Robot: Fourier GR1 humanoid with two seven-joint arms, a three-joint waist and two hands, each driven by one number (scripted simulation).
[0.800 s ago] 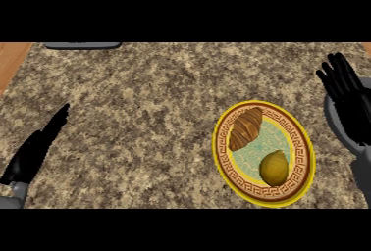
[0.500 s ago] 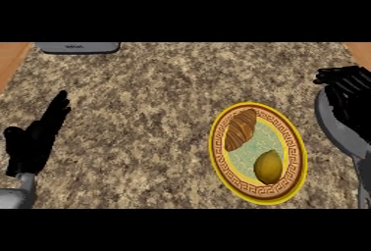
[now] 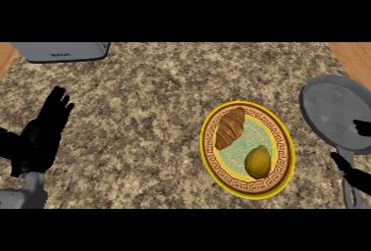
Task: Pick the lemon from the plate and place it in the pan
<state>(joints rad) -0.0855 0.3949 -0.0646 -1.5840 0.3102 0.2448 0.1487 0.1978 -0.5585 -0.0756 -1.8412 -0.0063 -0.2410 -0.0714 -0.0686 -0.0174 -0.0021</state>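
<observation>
A yellow lemon (image 3: 257, 162) lies on the lower right part of a yellow-rimmed patterned plate (image 3: 210, 162), just below a brown croissant (image 3: 230, 129). To the plate's right sits a grey round pan (image 3: 334, 115), its handle (image 3: 351, 188) pointing toward the view's lower edge. My right hand (image 3: 354, 172) shows only as black parts at the right edge, over the pan's handle and rim, spread apart and holding nothing. It stays clear of the lemon. My left hand (image 3: 42, 135) rests open at the left edge, fingers up.
A grey appliance (image 3: 62, 50) stands at the counter's back left. Wood shows past the speckled counter (image 3: 138, 98) at both upper corners.
The pan has come more fully into view at the right. My right hand has slid right and down, mostly out of view. My left hand has risen. The lemon stays on the plate.
</observation>
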